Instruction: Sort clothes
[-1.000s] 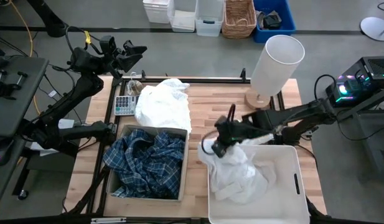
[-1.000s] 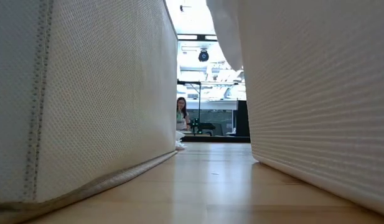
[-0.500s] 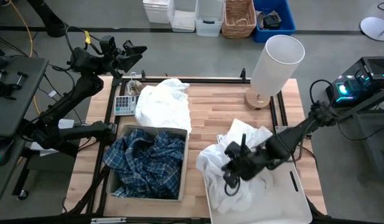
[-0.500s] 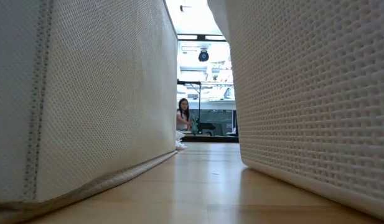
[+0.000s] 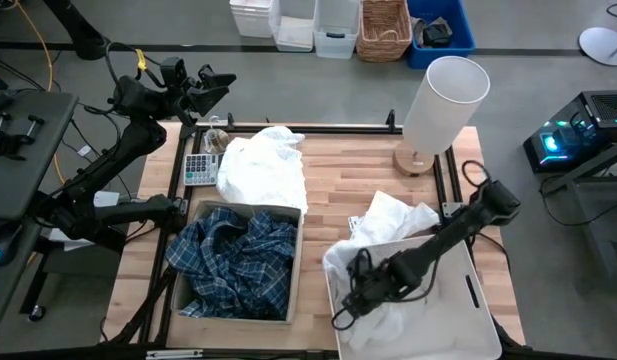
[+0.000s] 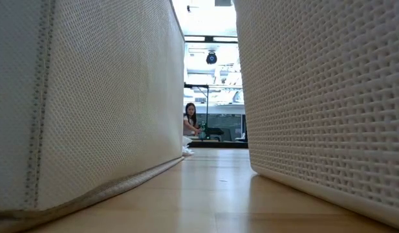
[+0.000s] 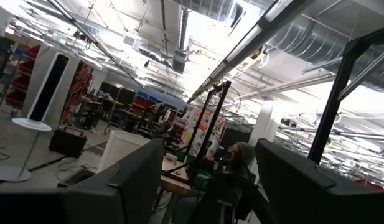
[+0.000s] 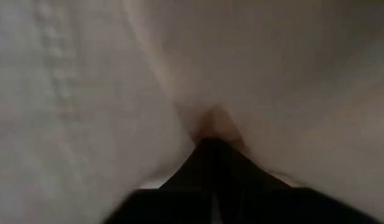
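A white garment [image 5: 383, 235] lies partly in the rigid white bin [image 5: 458, 320] at the table's near right, its far part draped over the bin's far rim. My right gripper [image 5: 346, 308] is low inside the bin, shut on this garment. A blue-and-white plaid shirt [image 5: 238, 260] fills the fabric box at the near left. A pile of white clothes [image 5: 260, 165] lies on the table behind that box. My left gripper [image 5: 213, 85] is open and empty, raised past the table's far left corner; its wrist view [image 7: 207, 146] shows only the room. My right gripper pinches a bunched fold of the white garment [image 8: 210, 121] between its two shut fingers. The arm comes slanting down from the far right toward the bin's near left. The garment lies slack in the bin, with its far part [image 5: 393, 212] over the rim onto the table.
A lamp with a white cylindrical shade [image 5: 443, 95] stands at the far right of the table. A calculator [image 5: 198, 165] lies at the far left. In the low view the fabric box wall [image 6: 89, 97] and the bin wall [image 6: 328, 97] flank a narrow strip of table.
My right gripper has gone from the bin's far left corner toward the table's near edge and down into the bin, staying shut on the white garment. It has drawn more of the garment into the bin, and the cloth now hangs less over the bin's left side.
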Robot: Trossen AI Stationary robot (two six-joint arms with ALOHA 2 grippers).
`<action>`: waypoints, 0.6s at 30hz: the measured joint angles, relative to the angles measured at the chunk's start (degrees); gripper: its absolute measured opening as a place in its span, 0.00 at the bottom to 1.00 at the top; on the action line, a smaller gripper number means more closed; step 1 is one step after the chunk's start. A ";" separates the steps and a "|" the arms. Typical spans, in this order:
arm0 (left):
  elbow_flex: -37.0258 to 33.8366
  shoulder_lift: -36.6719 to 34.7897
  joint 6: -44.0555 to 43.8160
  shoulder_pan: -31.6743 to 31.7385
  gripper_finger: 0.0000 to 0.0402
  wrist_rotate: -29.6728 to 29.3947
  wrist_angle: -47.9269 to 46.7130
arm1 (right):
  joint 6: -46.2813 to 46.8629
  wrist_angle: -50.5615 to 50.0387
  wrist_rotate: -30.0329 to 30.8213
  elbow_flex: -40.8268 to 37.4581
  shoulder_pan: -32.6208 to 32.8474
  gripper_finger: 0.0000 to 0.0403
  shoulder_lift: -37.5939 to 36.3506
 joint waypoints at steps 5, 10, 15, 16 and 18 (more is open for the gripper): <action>0.00 0.00 -0.48 0.00 0.61 0.00 -0.04 | 0.25 1.06 -11.10 -1.75 1.73 0.00 1.16; 0.00 0.00 -0.48 -0.02 0.61 0.00 -0.29 | -4.59 -2.48 -22.36 -1.93 2.38 0.00 1.16; 0.00 0.00 -0.46 -0.01 0.61 0.03 -0.80 | -6.52 -0.65 -28.78 -6.10 0.72 0.00 1.16; 0.00 0.00 -0.48 -0.01 0.61 0.04 -0.95 | -6.02 -0.60 -27.54 -6.81 0.20 0.00 1.16; 0.00 0.00 -0.48 -0.02 0.61 0.07 -1.26 | -5.90 -0.41 -25.74 -7.91 -1.50 0.00 1.16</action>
